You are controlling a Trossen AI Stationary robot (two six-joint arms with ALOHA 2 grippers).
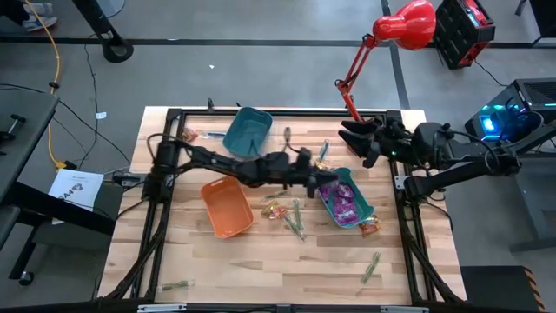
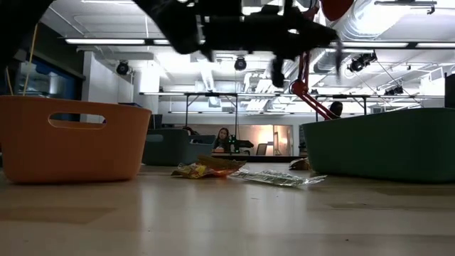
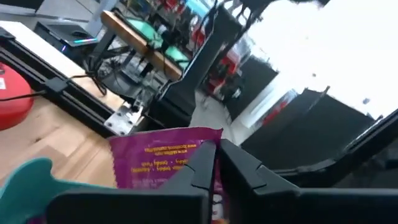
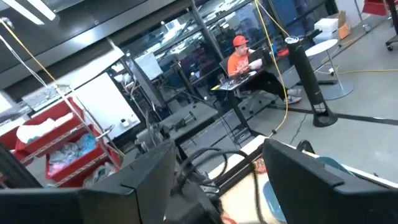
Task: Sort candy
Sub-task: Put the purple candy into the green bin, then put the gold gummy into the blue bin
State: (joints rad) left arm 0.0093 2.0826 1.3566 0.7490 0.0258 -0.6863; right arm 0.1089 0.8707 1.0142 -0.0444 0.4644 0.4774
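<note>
My left gripper (image 1: 318, 180) reaches from the table's left to the left rim of the teal bin (image 1: 367, 207), which holds several shiny purple packets (image 1: 345, 203). It is shut on one purple packet (image 3: 163, 158). My right gripper (image 1: 351, 136) waits open at the far right edge, above the table. Loose candy lies on the wood: orange-yellow pieces (image 1: 274, 209), green sticks (image 1: 296, 221) and another stick (image 1: 371, 265). In the low view the orange-yellow pieces (image 2: 205, 168) and a clear-wrapped stick (image 2: 279, 178) lie flat between the bins. My left gripper pinches the purple packet between its two fingers (image 3: 202, 167), at the packet's right-hand part (image 3: 189, 155) as the wrist view shows it. The printed face and one edge stick out past the fingertips. The packet is lifted clear, over the teal bin's rim (image 3: 28, 174).
An orange bin (image 1: 228, 207) stands near the table's middle left, and a blue bin (image 1: 248, 130) at the far side. A red lamp (image 1: 401, 26) leans over the far right corner. More green sticks lie near the front edge (image 1: 178, 284) and by the blue bin (image 1: 323, 149).
</note>
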